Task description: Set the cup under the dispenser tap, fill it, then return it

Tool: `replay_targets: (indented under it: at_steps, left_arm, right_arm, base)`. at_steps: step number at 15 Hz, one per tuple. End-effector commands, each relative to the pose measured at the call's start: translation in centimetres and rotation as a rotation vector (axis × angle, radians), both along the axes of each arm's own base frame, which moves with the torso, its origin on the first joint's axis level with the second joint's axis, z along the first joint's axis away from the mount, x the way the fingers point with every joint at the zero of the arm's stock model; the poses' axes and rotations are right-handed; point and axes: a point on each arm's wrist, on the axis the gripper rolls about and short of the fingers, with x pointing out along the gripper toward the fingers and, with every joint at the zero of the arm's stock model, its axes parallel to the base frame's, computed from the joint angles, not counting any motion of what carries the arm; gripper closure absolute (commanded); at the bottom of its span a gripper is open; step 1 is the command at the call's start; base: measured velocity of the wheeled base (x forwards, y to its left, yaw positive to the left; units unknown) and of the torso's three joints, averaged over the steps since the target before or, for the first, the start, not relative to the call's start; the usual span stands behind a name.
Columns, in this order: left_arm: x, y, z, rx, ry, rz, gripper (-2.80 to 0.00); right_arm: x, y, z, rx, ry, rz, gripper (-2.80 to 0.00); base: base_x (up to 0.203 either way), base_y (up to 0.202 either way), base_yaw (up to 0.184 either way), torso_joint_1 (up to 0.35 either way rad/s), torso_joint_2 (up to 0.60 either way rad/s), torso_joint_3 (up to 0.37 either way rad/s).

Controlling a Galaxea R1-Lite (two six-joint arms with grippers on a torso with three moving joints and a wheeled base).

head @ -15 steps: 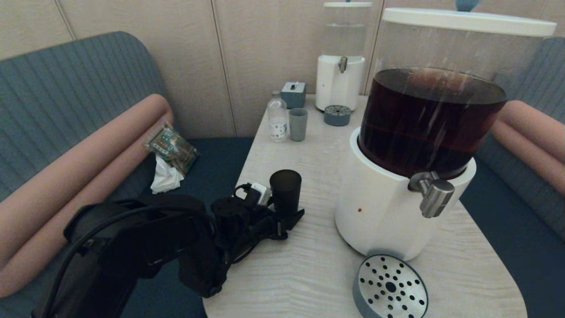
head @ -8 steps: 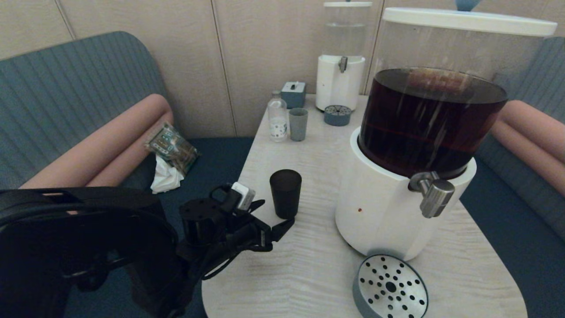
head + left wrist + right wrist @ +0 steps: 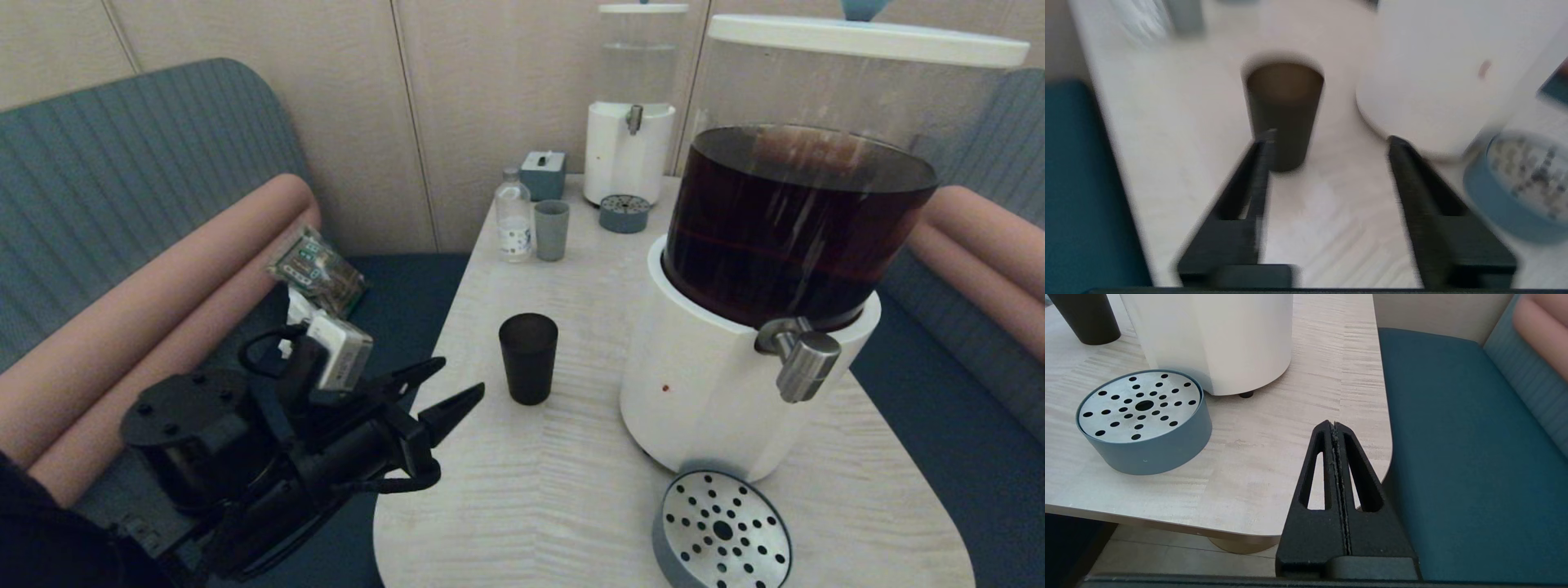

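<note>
From the head cam you've got the left gripper (image 3: 453, 390) sitting at the near-left edge of the table (image 3: 571, 490), fingers spread wide with nothing between them, tips aimed at the cup (image 3: 528, 358) but clearly apart from it. The cup stands upright on the table, to the left of the big dispenser's white base (image 3: 702, 392), nowhere near under the dispenser tap (image 3: 804, 359), which sticks out over the drip tray (image 3: 722, 531) on the other side. So my read is you're either at the very start (lining up the grab) or done with the return; nothing here settles it. In the left wrist cam the cup (image 3: 1284, 114) sits just ahead of one finger rather than centred in the gap, and the brownish look inside could be liquid, but it's too smeared to call. If it's the grab, you'd want to shift sideways so the cup lands between the fingers before pushing in, and keep off the white base next to it. In the right wrist cam the right gripper (image 3: 1335, 426) is parked off the table's near-right corner, fingers pressed flat together, holding nothing, with the tray (image 3: 1143, 420) and cup (image 3: 1084, 316) off to the side.
</note>
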Motion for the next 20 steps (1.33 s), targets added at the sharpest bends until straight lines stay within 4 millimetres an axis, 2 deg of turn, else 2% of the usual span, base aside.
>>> replay_targets:
  at_steps: [1,3,5,9,11,13,17,20]
  left_arm:
    - [-1.7,1.1,2.9,-0.072,-0.101,0.058,0.0]
    - [-3.1,2.1,4.7,-0.154,-0.139,0.135,0.0]
    - [-5.5,3.5,6.0,-0.224,-0.18,0.178,0.0]
    - [-10.1,7.9,7.5,-0.295,-0.318,0.322,0.0]
    - [-13.4,9.8,8.1,-0.306,-0.444,0.362,0.0]
    - [-17.1,10.9,8.6,-0.308,-0.602,0.364,0.0]
    - [-24.6,11.4,7.1,-0.291,-0.851,0.321,0.0]
    - [-27.4,11.3,5.1,-0.273,-0.918,0.295,0.0]
  right_arm:
    - [0.1,0.0,-0.2,-0.001,0.008,0.0,0.0]
    - [0.1,0.0,-0.2,-0.001,0.008,0.0,0.0]
    - [0.1,0.0,-0.2,-0.001,0.008,0.0,0.0]
    - [0.1,0.0,-0.2,-0.001,0.008,0.0,0.0]
    - [0.1,0.0,-0.2,-0.001,0.008,0.0,0.0]
    - [0.1,0.0,-0.2,-0.001,0.008,0.0,0.0]
    - [0.1,0.0,-0.2,-0.001,0.008,0.0,0.0]
    - [0.1,0.0,-0.2,-0.001,0.008,0.0,0.0]
  base:
    - [0.0,0.0,0.0,0.0,0.0,0.0]
    - [0.0,0.0,0.0,0.0,0.0,0.0]
    - [0.0,0.0,0.0,0.0,0.0,0.0]
    - [0.0,0.0,0.0,0.0,0.0,0.0]
    - [0.0,0.0,0.0,0.0,0.0,0.0]
    - [0.0,0.0,0.0,0.0,0.0,0.0]
    - [0.0,0.0,0.0,0.0,0.0,0.0]
    - [0.0,0.0,0.0,0.0,0.0,0.0]
